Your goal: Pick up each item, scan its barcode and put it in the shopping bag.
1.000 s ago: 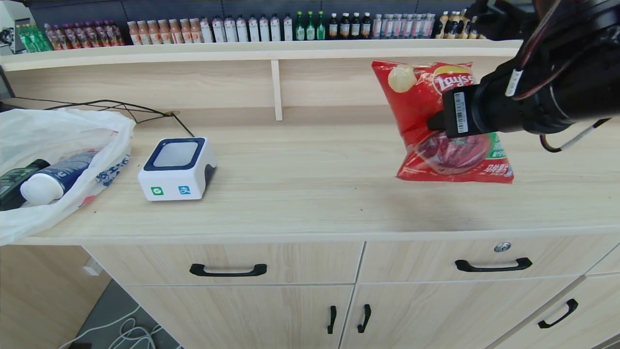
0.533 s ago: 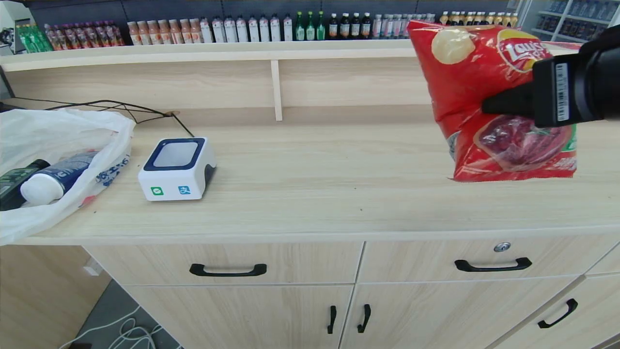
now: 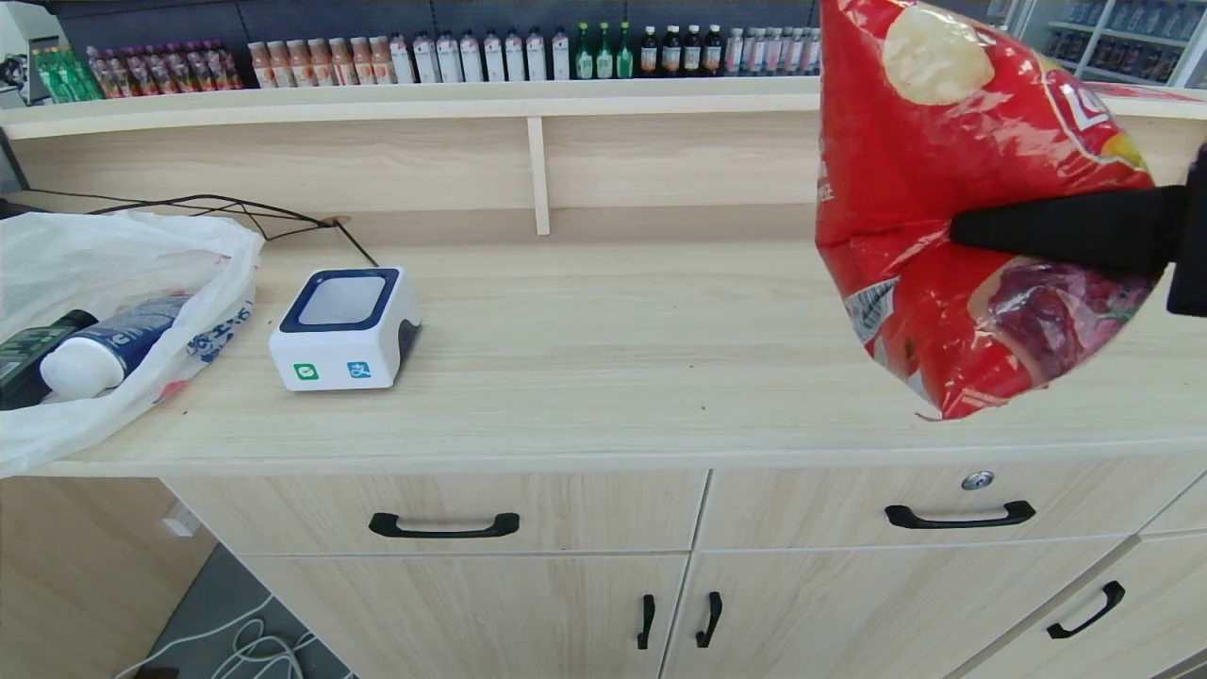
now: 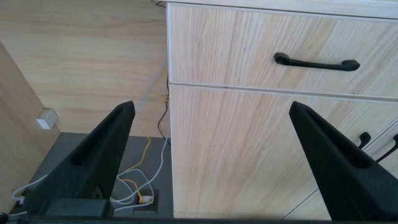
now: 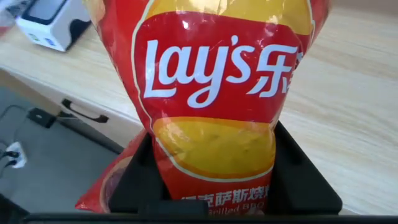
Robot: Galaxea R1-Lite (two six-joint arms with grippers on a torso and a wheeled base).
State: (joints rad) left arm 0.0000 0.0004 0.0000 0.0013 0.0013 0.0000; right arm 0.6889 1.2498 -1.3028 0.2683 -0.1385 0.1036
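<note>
A red bag of chips hangs in the air above the counter's right side, tilted, with my right gripper shut on its middle. In the right wrist view the chip bag sits squeezed between the black fingers. The white barcode scanner with a blue-rimmed window stands on the counter, left of centre. A white shopping bag lies at the counter's left end, holding a blue and white bottle. My left gripper is open, hanging low in front of the cabinet drawers.
A black cable runs along the counter behind the scanner. A raised shelf lines the back of the counter, with rows of drink bottles behind it. Drawers with black handles sit below the counter's front edge.
My right gripper has lifted the chip bag up and toward the camera, to the right, and the bag has tilted. The scanner and shopping bag have not moved.
</note>
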